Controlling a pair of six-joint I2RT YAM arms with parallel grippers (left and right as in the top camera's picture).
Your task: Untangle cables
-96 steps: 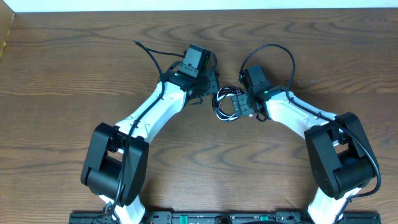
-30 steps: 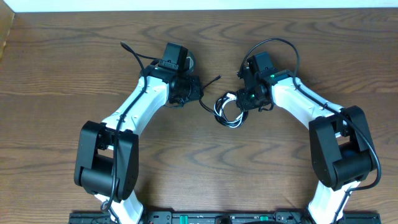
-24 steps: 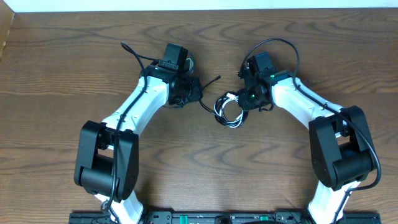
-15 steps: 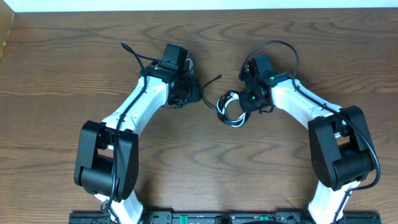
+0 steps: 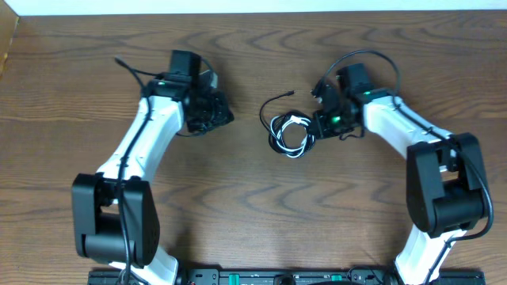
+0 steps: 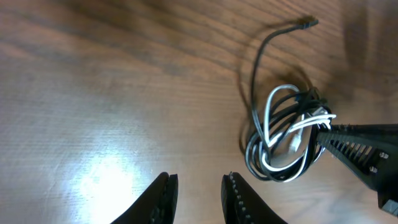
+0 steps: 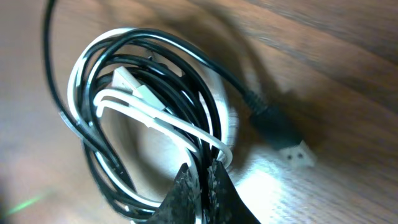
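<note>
with the right gripper [image 7: 202,182] clenched on the tangle [image 5: 289,134] of thin black rubbery cord [image 7: 264,118] and shorter white cord [image 7: 127,81] lying midway across the brown wooden table [image 5: 253,214], the parted, empty left gripper [image 6: 198,180] should pinch only the black cord's free tail [image 6: 264,56] and draw it clear.

The wooden tabletop [image 5: 253,206] is carrying the two cables, which are lying together on it in one loose coil. The coil is lying just at the tip of the right pincer [image 5: 318,125] and well apart from the left pincer [image 5: 224,117]. The black cable [image 5: 277,100] is stretching one free end away from the right pincer. The white cable [image 5: 299,121] is lying inside the coil.
</note>
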